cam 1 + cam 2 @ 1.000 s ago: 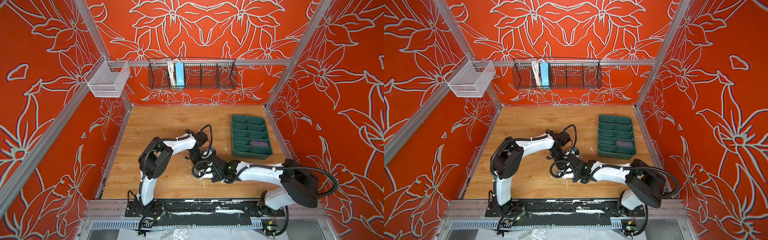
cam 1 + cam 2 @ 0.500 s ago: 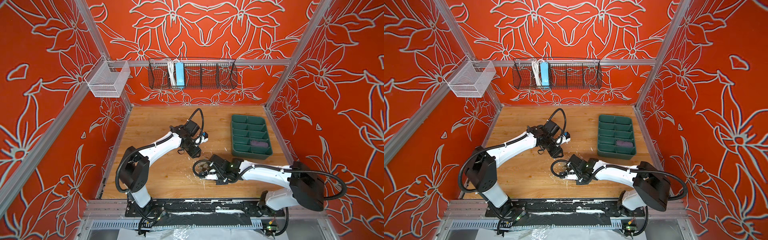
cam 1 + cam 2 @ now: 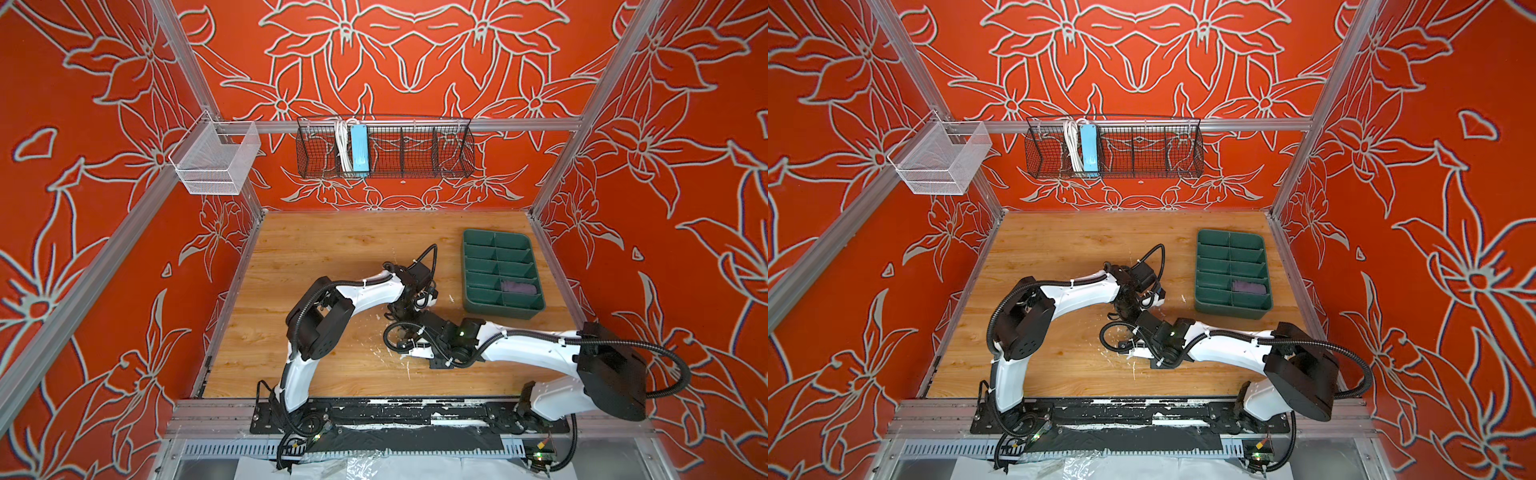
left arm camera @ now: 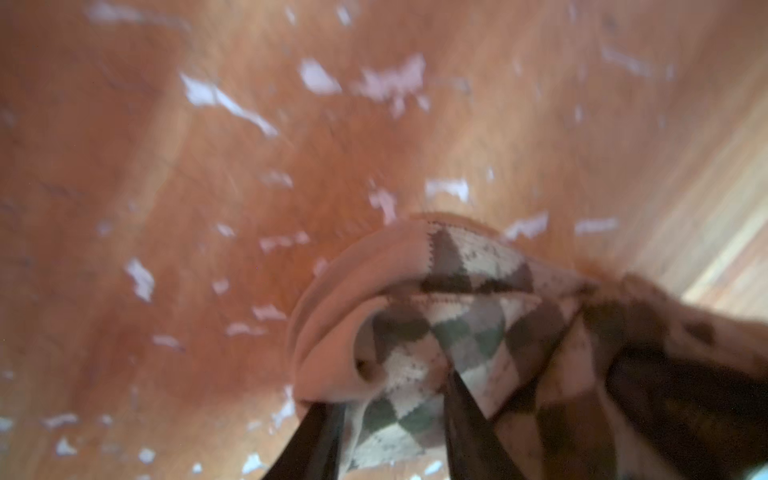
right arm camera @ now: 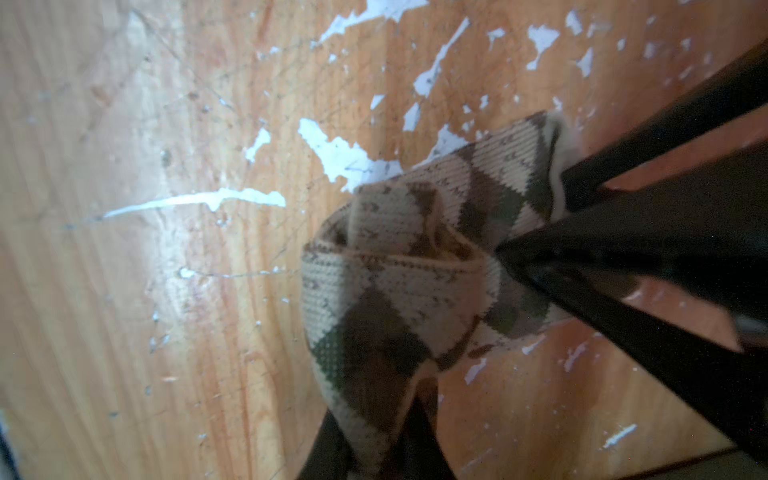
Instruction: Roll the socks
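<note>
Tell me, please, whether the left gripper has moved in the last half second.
Yes. In a top view the left gripper has shifted right, towards the green tray.

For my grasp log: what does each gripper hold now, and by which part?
Only the right gripper holds the beige argyle sock. The right gripper clamps the rolled end; the left gripper is open at the sock and holds nothing.

In both top views the left arm (image 3: 365,293) bends at a raised elbow and reaches right toward the middle, with its wrist pitched down. The right arm (image 3: 532,353) stretches in low from the right, and the two wrists are close together. The left pincer (image 4: 390,399) is open over the beige sock (image 5: 374,291). The right pincer (image 5: 378,399) clamps it with narrow jaws.
</note>
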